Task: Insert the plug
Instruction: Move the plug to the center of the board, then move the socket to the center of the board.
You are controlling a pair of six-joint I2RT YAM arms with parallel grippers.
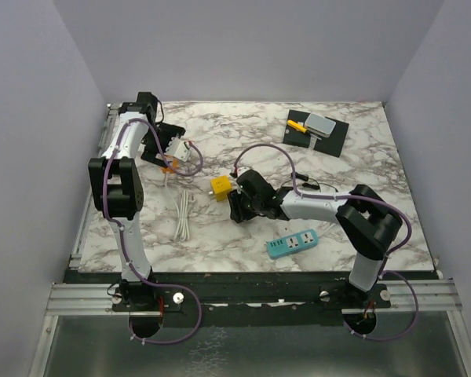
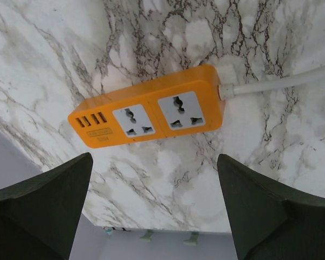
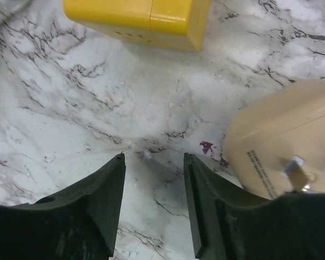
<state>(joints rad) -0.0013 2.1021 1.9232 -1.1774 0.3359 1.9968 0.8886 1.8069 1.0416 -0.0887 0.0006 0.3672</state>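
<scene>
A beige plug (image 3: 276, 141) lies on the marble with its metal prongs showing, just right of my right gripper's right finger. My right gripper (image 3: 154, 157) stands open over bare table with nothing between its fingers; in the top view it sits mid-table (image 1: 237, 203). A yellow block (image 3: 138, 19) lies just ahead of it. An orange power strip (image 2: 149, 114) with two sockets and a row of USB ports lies below my left gripper (image 2: 154, 160), which is wide open above it, at the far left (image 1: 173, 155).
A teal power strip (image 1: 292, 243) lies near the front, right of centre. A coiled white cable (image 1: 184, 216) lies front left. A black mat (image 1: 318, 132) with a grey box and a yellow item sits back right. The orange strip's white cord (image 2: 281, 82) runs toward the front.
</scene>
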